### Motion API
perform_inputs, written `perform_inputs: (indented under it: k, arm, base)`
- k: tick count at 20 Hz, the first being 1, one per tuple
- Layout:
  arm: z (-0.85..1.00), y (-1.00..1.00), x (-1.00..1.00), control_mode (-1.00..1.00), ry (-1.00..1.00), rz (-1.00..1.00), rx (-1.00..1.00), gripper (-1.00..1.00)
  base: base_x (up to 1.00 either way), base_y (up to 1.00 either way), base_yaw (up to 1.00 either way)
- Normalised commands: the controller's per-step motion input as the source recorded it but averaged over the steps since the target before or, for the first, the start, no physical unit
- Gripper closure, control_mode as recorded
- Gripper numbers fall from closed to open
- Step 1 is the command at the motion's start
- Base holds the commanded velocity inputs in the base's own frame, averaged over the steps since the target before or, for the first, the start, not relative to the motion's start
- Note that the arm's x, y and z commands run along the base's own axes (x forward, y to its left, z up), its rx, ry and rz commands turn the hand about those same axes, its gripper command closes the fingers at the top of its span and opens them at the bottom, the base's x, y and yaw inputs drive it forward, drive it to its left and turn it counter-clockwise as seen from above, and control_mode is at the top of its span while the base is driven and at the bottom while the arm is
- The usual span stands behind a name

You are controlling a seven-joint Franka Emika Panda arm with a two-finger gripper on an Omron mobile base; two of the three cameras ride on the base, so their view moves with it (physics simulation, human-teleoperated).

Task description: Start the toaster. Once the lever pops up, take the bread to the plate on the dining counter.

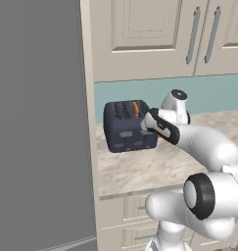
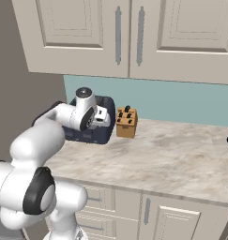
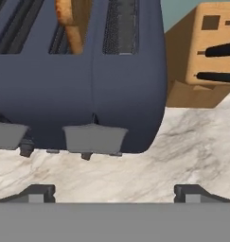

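Two grey levers [image 3: 94, 137] close-up, toaster [image 1: 129, 126] whole

The navy four-slot toaster [image 1: 129, 126] stands at the counter's left end; the bread [image 3: 69, 23] sits upright, seemingly in a middle slot.

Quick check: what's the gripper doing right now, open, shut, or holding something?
Gripper: open, holding nothing, facing the toaster front near its grey levers.

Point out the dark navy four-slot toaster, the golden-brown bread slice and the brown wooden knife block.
dark navy four-slot toaster [image 3: 126, 94], hand view, front wall.
golden-brown bread slice [image 3: 70, 23], hand view, edge standing in a slot.
brown wooden knife block [image 2: 126, 123], right base view, front face.
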Motion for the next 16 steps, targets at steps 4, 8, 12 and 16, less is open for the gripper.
perform_inputs:
  k: [4, 8, 12, 16]
  arm:
    - [-0.08, 0.00, 0.23, -1.00, 0.00, 0.00, 0.00, -1.00]
    - [-0.09, 0.00, 0.22, -1.00, 0.00, 0.00, 0.00, -1.00]
    - [-0.08, 0.00, 0.19, -1.00, 0.00, 0.00, 0.00, -1.00]
    - [-0.06, 0.00, 0.15, -1.00, 0.00, 0.00, 0.00, -1.00]
  base:
    - [0.00, 0.00, 0.00]
    - [0.00, 0.00, 0.00]
    - [0.00, 0.00, 0.00]
    - [0.00, 0.00, 0.00]
